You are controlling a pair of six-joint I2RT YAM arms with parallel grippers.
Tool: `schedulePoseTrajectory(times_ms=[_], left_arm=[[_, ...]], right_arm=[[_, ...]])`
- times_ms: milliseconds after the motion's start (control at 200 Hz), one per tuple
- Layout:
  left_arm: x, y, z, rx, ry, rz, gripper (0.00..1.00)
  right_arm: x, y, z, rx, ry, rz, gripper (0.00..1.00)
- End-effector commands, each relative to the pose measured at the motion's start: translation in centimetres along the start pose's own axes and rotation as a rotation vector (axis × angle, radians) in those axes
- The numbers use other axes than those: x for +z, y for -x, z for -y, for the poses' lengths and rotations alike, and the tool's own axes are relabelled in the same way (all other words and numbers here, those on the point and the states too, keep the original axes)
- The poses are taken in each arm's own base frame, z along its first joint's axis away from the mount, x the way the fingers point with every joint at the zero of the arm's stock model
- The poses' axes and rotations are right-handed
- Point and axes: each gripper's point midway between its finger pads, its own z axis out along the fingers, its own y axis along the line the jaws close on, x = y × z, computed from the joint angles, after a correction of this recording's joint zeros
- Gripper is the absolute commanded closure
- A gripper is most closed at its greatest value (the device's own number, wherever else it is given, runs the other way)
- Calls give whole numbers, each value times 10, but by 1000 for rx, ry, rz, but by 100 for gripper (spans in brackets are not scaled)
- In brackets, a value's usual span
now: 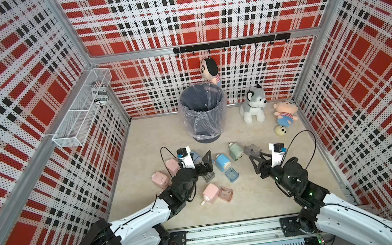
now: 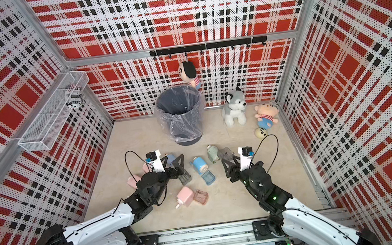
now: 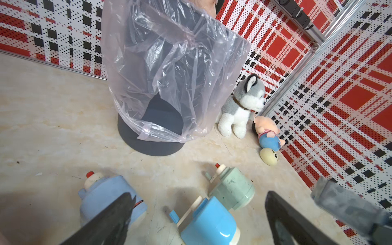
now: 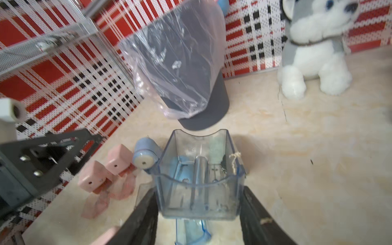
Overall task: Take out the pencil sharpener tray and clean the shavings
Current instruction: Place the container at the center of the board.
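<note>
The sharpener tray — a small box of clear, smoky-blue plastic with scooped end walls — was clamped by its long sides between the jaws of the right gripper, its open side turned toward the wrist camera. In both top views it hung right of the bench's middle, just beside the mint-green sharpener. Dark specks clung inside it, and a pale curl of shaving sat on one rim.
</note>
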Motion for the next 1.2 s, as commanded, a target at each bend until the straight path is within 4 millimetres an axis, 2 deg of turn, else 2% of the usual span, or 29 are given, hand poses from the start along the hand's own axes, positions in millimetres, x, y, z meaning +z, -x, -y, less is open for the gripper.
schedulePoseTrajectory(times_ms=[0,155,486,822,1192], left_arm=[[0,7,7,-20,-33,13,2],[1,5,7,-20,-30,9,2],[0,7,5,-19,-23,18,2],[-2,10,5,-18,-23,28,2],[-5,12,4,-21,-25,37,2]], right_arm=[[-3,-19,14,53,-30,-12,55],[-1,-45,26,59,-49,-55,55],[17,-82,39,-48,-106,-178,56],[40,-104,36,-173,-136,-270,54],[54,-121,39,-233,-153,-332,46]])
